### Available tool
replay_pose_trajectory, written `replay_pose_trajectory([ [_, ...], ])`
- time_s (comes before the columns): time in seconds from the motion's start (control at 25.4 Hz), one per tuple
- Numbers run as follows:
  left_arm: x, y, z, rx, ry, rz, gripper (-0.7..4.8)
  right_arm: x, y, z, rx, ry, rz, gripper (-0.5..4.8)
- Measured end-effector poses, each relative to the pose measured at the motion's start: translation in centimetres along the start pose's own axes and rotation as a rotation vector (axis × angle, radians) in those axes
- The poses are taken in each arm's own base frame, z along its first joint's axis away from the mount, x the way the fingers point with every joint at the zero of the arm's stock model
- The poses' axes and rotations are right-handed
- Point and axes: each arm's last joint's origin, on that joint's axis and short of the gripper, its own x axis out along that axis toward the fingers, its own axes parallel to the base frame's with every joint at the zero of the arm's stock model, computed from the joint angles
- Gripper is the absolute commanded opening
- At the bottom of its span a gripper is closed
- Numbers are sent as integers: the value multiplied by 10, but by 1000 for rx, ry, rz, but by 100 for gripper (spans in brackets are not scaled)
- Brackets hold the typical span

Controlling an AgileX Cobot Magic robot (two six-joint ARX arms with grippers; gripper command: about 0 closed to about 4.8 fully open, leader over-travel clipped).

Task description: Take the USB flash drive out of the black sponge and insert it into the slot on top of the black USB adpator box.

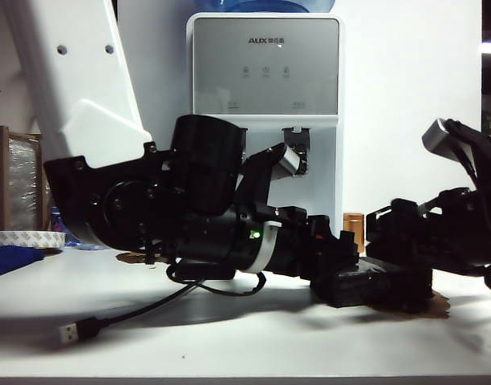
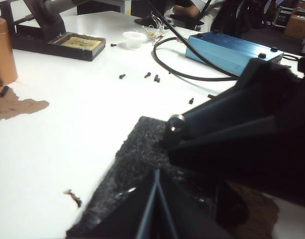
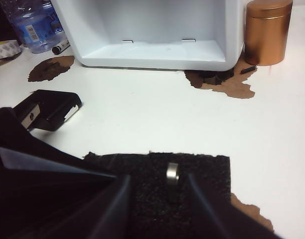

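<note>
Two claws meeting at the black sponge (image 3: 157, 194), right claw (image 3: 157, 199) partly open, straddling the upright USB flash drive (image 3: 172, 173) without touching, left claw (image 2: 157, 199) pressing down on the sponge, fully shut.

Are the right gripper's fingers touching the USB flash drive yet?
Apart. The right wrist view shows black sponge on both sides of the USB flash drive, between it and the right gripper fingers.

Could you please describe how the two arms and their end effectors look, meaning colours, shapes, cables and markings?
The left arm has a white, boxy upper link with small round holes, then bulky black housings, a white band and a small green light. The right arm is black with a silver-grey camera module on top and black cables. The left end effector and right end effector have matte black, wedge-shaped fingers. No markings are readable.
</note>
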Motion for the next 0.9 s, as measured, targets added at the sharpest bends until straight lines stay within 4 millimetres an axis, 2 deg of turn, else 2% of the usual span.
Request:
replay_pose_trajectory([
  [0.16,0,0,0,0,0,0,-5,0,0,0,2,-1,0,209],
  [0.2,0,0,0,0,0,0,-5,0,0,0,2,-2,-1,187],
  [0.24,0,0,0,0,0,0,-5,0,0,1,1,-3,0,110],
  [0.35,0,0,0,0,0,0,-5,0,-1,1,0,-8,-9,79],
  [0.47,0,0,0,0,0,0,-5,1,0,2,1,-15,-4,20],
  [0.9,0,0,0,0,0,0,-5,2,-1,2,-1,-19,-23,-2],
])
